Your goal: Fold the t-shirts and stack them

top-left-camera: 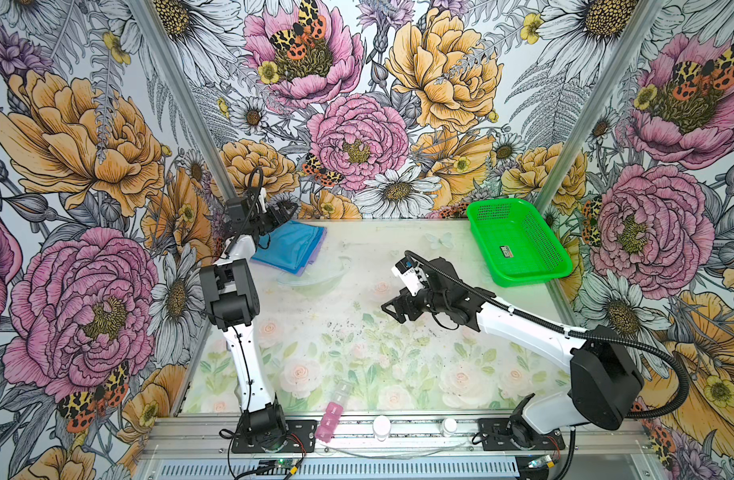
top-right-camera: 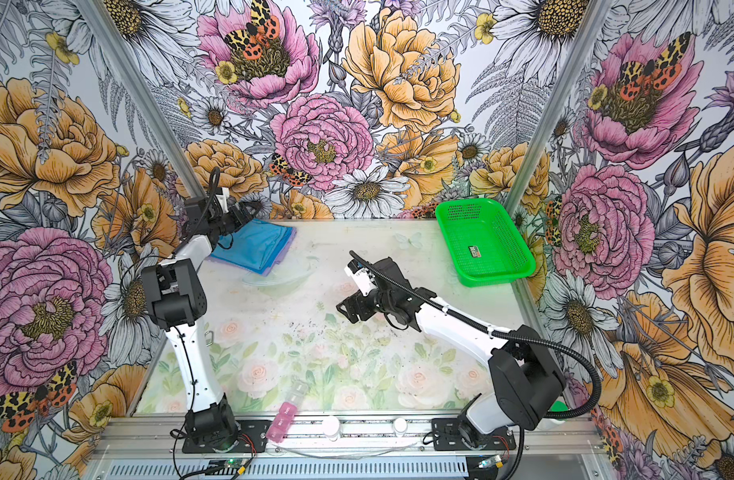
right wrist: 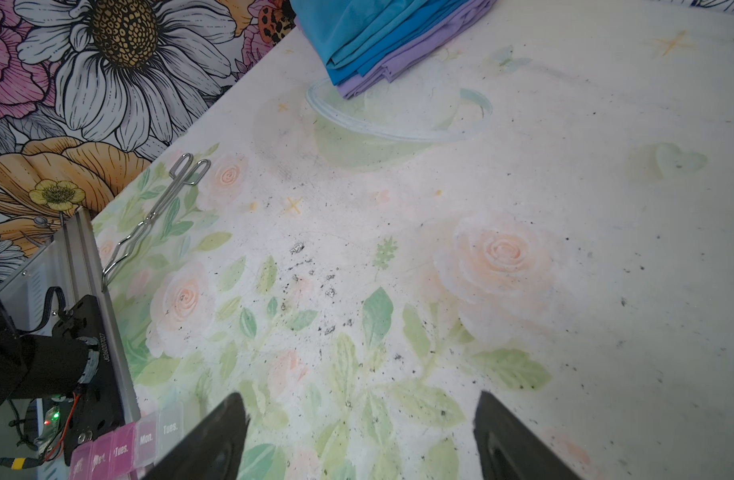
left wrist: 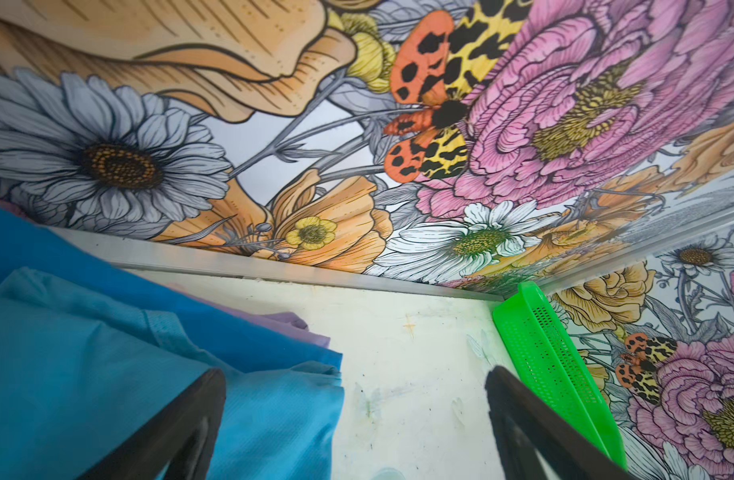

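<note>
Stack of t-shirts lies at the far left corner of the table. Teal is on top, deeper blue under it, lavender lowest, with the edges fanned toward mid-table.

Over the stack's far-left corner, the left gripper has jaws wide apart and holds nothing. One finger shows against the teal cloth; contact cannot be told. Over mid-table and well apart from the stack, the right gripper has jaws apart and is empty.

Handling (judgement): light, limp, slightly slick cloth. Lifting one layer would likely undo the folds. Pinch through all layers at a folded edge, or support both sides.

- The basket at the far right corner holds only a small dark label.
- The pill box is at the front edge; its contents cannot be told.
</note>
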Robot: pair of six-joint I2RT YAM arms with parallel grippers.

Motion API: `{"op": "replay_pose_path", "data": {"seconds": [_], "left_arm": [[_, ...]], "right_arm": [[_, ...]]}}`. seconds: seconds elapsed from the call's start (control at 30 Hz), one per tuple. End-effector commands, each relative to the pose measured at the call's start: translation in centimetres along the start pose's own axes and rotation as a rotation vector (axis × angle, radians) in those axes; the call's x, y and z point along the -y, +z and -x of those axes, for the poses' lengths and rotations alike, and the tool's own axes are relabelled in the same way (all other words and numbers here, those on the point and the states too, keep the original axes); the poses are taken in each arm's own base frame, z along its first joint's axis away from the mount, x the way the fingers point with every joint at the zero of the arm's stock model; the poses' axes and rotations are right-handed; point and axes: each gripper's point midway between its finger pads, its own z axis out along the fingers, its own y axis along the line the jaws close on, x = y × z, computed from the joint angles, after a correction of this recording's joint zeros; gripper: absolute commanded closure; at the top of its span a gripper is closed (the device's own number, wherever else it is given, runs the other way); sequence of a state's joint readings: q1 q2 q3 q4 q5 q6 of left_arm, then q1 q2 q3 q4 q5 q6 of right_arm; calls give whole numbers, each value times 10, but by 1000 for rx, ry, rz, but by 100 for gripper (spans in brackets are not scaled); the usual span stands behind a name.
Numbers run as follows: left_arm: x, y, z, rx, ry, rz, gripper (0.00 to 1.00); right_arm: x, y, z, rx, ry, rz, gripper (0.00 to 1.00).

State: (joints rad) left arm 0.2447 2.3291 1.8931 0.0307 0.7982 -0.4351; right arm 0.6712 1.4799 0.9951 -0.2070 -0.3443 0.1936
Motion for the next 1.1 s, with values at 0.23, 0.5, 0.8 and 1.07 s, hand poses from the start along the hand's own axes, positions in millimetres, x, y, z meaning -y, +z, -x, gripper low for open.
{"op": "replay_pose_path", "data": {"seconds": [0.23,0.5,0.8,1.07], "left_arm": [[-31,45,-72,-104,-84,-66,1],[13,25,-37,-36,1,-90,1],[-1,8,-6,27,-10,-66,1],[-57,21,-28,-13,-106,-4,1]], "right_arm": [[-6,-11,0,30,-1,-2,13],[-9,-13,4,41,-6,5,13],[-10,-13,2,38,-8,3,13],[-10,-12,5,39,-9,4,13]]}}
